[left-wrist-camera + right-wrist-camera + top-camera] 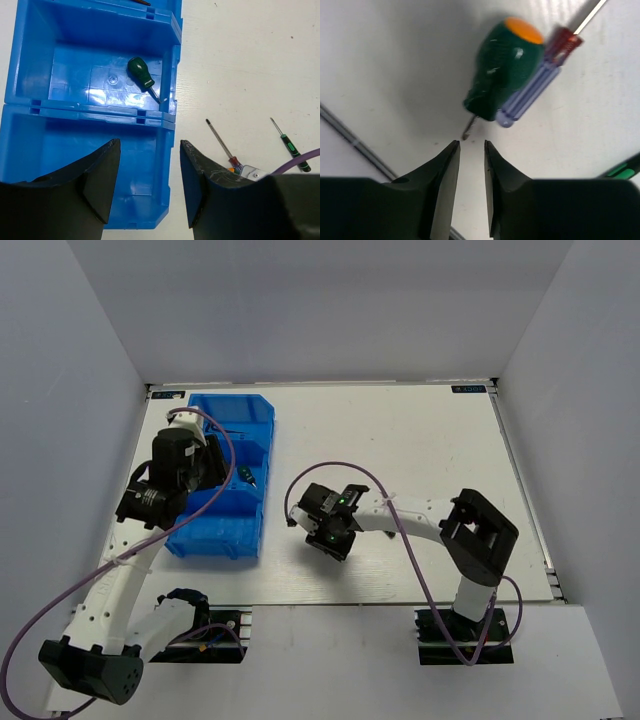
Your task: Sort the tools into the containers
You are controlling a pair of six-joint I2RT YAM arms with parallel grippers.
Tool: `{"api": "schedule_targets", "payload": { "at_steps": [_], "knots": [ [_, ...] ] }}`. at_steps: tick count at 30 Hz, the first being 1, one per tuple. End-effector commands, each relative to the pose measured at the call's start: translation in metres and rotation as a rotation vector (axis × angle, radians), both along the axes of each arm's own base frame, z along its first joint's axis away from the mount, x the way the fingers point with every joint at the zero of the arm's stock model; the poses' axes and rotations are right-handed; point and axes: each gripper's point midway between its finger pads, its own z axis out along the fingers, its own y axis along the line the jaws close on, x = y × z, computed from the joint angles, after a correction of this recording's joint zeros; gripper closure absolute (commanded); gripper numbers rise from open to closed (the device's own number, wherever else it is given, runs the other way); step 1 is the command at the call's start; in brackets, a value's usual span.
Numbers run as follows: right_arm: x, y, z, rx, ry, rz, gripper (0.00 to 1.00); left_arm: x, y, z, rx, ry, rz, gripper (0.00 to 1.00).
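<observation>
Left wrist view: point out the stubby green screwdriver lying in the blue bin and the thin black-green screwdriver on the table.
stubby green screwdriver [140, 70], left wrist view, on its bulbous handle.
thin black-green screwdriver [294, 150], left wrist view, on its striped handle.

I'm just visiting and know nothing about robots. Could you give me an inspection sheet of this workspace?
Surface: white table.
Job's things: blue bin holds one stubby green screwdriver; an orange-capped green screwdriver, a blue-handled screwdriver and a black-green screwdriver lie on the table.
Clutter: nothing seen.
Grippers: left gripper open above the bin; right gripper narrowly open, empty, by the orange-capped one's tip.
Cables: purple cable on each arm.
Surroundings: plain grey walls.
</observation>
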Motion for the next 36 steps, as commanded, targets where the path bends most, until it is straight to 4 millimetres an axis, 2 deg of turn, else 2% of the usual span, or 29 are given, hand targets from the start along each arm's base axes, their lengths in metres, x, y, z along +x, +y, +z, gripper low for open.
{"api": "schedule_targets", "payload": {
  "at_steps": [1, 5, 7, 9, 12, 15, 23, 27, 29, 31, 32, 36],
  "knots": [
    [-0.018, 0.013, 0.027, 0.074, 0.063, 0.013, 0.68, -0.005, 0.000, 0.012, -0.019, -0.027, -0.005, 0.39],
    [-0.020, 0.011, 0.024, 0.068, 0.077, -0.001, 0.68, -0.005, 0.000, 0.012, -0.019, -0.027, -0.005, 0.39],
    [-0.018, 0.007, 0.022, 0.054, 0.068, -0.011, 0.68, -0.006, 0.000, 0.018, -0.023, -0.044, -0.005, 0.39],
    [-0.018, 0.007, 0.025, 0.060, 0.063, -0.013, 0.65, -0.008, 0.000, 0.016, -0.021, -0.036, -0.005, 0.39],
    [-0.016, 0.014, 0.036, 0.111, 0.045, 0.003, 0.62, -0.008, 0.000, 0.016, -0.021, -0.036, -0.005, 0.39],
    [-0.017, 0.022, 0.039, 0.128, 0.064, 0.005, 0.62, -0.008, 0.000, 0.016, -0.021, -0.036, -0.005, 0.39],
    [-0.021, 0.032, 0.026, 0.123, 0.123, -0.002, 0.63, -0.012, 0.003, 0.015, -0.021, -0.026, 0.007, 0.39],
    [-0.001, 0.048, 0.030, 0.148, 0.056, -0.004, 0.63, -0.015, 0.003, 0.012, -0.019, -0.015, 0.008, 0.39],
    [0.014, 0.060, 0.039, 0.166, -0.007, 0.005, 0.57, -0.015, 0.003, 0.011, -0.019, -0.015, 0.008, 0.39],
    [0.027, 0.064, 0.041, 0.160, -0.064, 0.015, 0.50, -0.017, 0.004, 0.014, -0.021, -0.024, 0.007, 0.39],
    [0.033, 0.071, 0.046, 0.179, -0.089, 0.018, 0.50, -0.017, 0.004, 0.014, -0.021, -0.024, 0.007, 0.39],
    [0.043, 0.075, 0.047, 0.175, -0.134, 0.029, 0.48, -0.018, 0.004, 0.012, -0.019, -0.015, 0.008, 0.39]
  ]
}}
